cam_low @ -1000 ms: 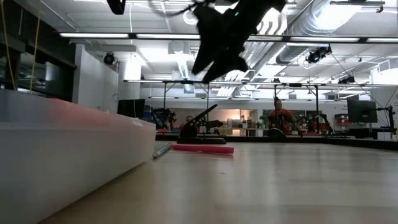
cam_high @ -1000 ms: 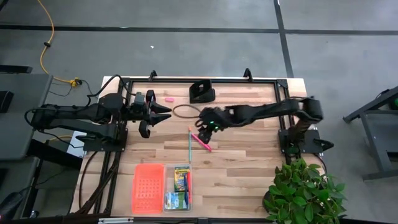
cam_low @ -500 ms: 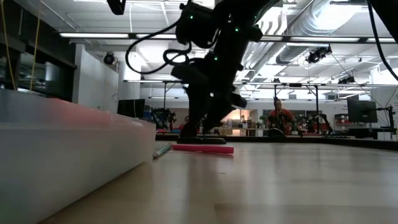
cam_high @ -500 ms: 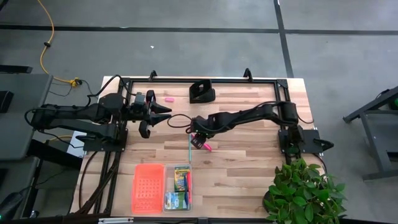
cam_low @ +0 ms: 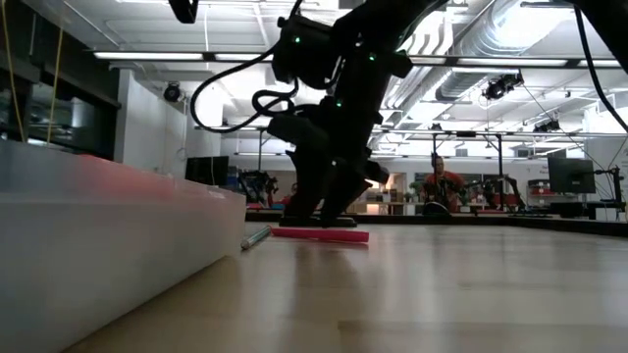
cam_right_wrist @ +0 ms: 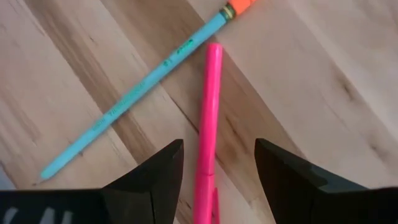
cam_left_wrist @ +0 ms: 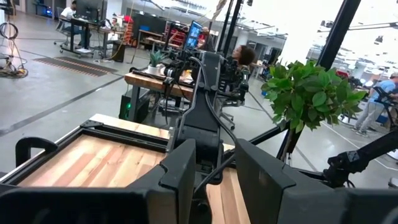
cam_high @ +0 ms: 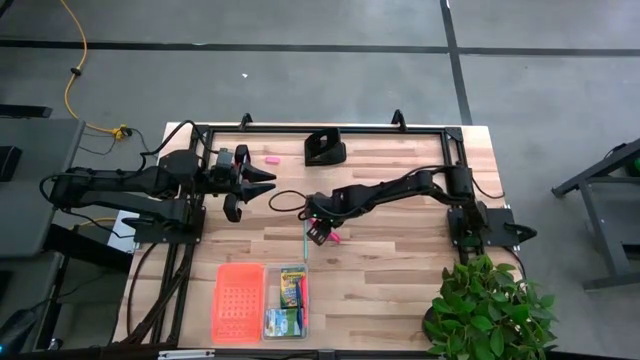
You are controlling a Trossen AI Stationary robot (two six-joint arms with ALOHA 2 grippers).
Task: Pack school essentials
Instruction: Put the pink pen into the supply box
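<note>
The left gripper is hanging partly open and empty above the table. The right gripper is standing partly open, straddling the pink pen without touching it, the blue pencil lying just beside.

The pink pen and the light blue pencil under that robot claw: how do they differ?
The pink pen is thicker and one plain colour; the blue pencil is slimmer, printed along its side, with an orange eraser end. The pen lies straight between the open right gripper's fingers; the pencil lies slanted beside them, outside one finger. Both lie flat on the wooden table, their far ends close together.
</note>
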